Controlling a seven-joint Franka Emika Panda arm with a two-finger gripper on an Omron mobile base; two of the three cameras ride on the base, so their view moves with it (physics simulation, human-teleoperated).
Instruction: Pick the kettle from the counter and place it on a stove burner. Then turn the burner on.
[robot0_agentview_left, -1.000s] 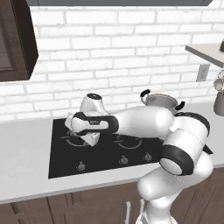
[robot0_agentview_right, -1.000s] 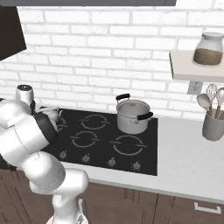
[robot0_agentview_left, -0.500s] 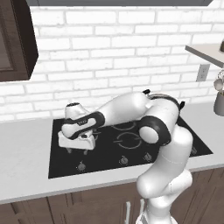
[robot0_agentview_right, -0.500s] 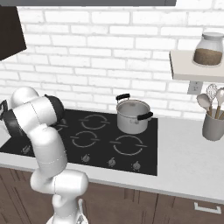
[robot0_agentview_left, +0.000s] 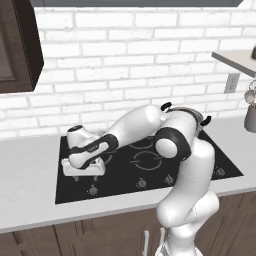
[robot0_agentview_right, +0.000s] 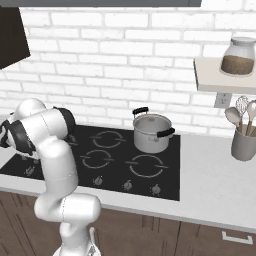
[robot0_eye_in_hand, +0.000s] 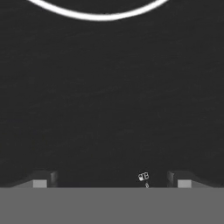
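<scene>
My gripper (robot0_agentview_left: 86, 177) points straight down over the front left strip of the black glass cooktop (robot0_agentview_left: 120, 175), just behind the leftmost knob (robot0_agentview_left: 92, 189). It is open, and its two fingertips (robot0_eye_in_hand: 39, 182) stand wide apart with only bare glass between them. A pale arc of a stove burner ring (robot0_eye_in_hand: 100, 16) crosses the top of the hand view, and a tiny printed knob symbol (robot0_eye_in_hand: 143, 176) lies near the right tip. The kettle is hidden behind my forearm, which stretches across the left of the stove. The pale counter (robot0_agentview_left: 27, 190) runs to the left of the glass.
A steel pot with black handles (robot0_agentview_right: 151, 132) sits on the rear right burner. Smaller rings (robot0_agentview_right: 96, 159) (robot0_agentview_right: 147, 165) and more knobs (robot0_agentview_right: 127, 185) mark the glass. A utensil jar (robot0_agentview_right: 243, 142) stands far right under a shelf with a jar (robot0_agentview_right: 238, 56).
The arm swung left, then the hand came forward and down toward the front left knobs. The kettle, seen beside the arm a second ago, is now covered by it.
</scene>
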